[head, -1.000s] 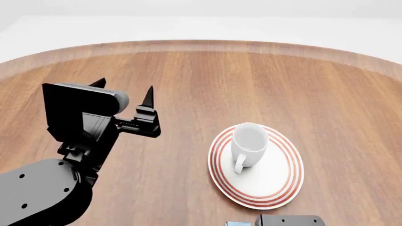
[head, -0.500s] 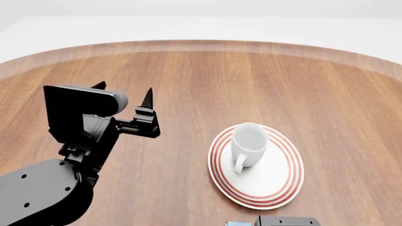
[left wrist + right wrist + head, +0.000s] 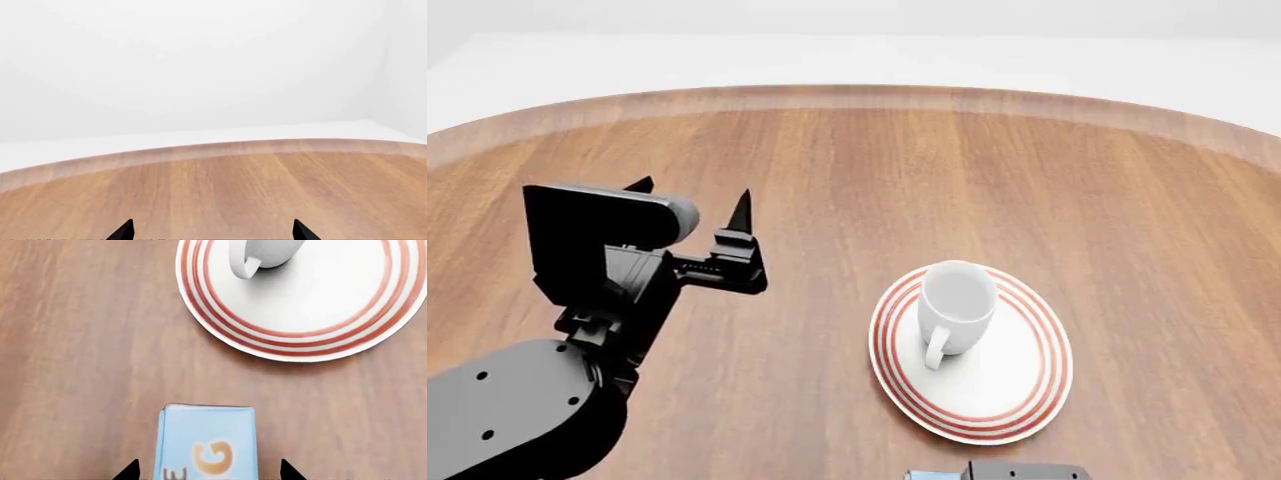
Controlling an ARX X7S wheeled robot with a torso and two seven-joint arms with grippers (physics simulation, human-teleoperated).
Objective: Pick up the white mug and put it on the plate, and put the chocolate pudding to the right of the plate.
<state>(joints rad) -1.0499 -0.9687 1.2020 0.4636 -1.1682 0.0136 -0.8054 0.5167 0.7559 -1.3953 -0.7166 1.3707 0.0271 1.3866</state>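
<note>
White mug and plate sit together on the broad wooden table, which fills most of the head view and curves away to a pale rim at the far side. Next in size is the left arm, a bulky grey and black mass at the near left of that view, ending in the left gripper, whose two dark pointed fingers stand well apart with nothing between them, above bare wood and well apart from the plate. In the left wrist view only the two fingertips show, spread wide over the tabletop. The plate, round and white with red-orange rings, lies to the right of centre near the front of the table. The mug stands upright on the plate's far-left part, its loop handle turned toward the robot. The chocolate pudding lies on the table just in front of the plate, near but not touching it, its light blue face with orange lettering turned up. The right gripper hangs over the box, its fingertips spread to either side of it with a gap on each side, holding nothing.
</note>
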